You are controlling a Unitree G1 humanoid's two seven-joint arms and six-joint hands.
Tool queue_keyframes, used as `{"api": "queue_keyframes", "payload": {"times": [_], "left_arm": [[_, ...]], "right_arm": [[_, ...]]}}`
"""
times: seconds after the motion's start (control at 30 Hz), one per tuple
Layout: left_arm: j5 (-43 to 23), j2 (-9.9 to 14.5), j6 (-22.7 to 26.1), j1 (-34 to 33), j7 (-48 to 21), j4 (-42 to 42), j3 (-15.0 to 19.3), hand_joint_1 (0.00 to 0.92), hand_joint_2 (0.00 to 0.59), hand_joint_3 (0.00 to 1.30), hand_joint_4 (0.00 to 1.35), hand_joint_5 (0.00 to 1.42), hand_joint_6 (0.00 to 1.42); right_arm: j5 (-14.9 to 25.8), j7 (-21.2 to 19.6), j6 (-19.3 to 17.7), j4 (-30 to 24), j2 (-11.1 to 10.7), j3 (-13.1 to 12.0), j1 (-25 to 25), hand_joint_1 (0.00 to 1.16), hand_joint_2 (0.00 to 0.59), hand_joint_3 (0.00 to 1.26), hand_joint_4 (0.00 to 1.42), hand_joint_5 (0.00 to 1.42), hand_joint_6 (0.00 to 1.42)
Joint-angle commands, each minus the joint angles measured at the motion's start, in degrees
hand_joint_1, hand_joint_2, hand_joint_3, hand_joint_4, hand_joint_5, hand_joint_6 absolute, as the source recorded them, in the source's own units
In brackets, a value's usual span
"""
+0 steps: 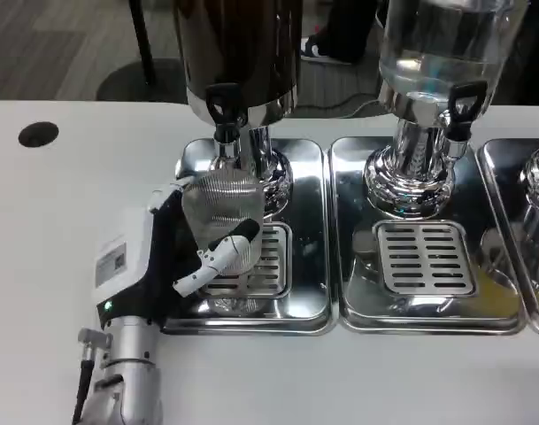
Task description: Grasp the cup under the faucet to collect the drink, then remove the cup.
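A clear ribbed plastic cup (221, 210) stands over the drip grate (267, 266) of the left dispenser's steel tray (309, 232), just below the black-handled faucet (223, 111). My left hand (176, 257) grips the cup from the left, with a thumb across its front and fingers behind it. The dispenser above holds a dark drink (238, 49). Whether liquid is in the cup cannot be told.
A second dispenser (437, 53) with clear liquid and its own faucet (459, 106) stands on the middle tray (424, 257). A third tray's edge (526, 239) shows at far right. A round black hole (38, 134) marks the table at left.
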Motion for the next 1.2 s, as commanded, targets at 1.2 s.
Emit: {"api": "queue_keyframes", "payload": {"times": [1.2], "left_arm": [[-11.6, 3.6, -1.0, 9.3, -15.6, -21.9, 8.6, 0.0, 0.007, 0.06, 0.13, 0.31, 0.4]], "right_arm": [[0.2, 0.3, -1.2, 2.7, 1.2, -1.1, -1.4, 0.64, 0.521, 0.33, 0.27, 0.18, 0.07]]}}
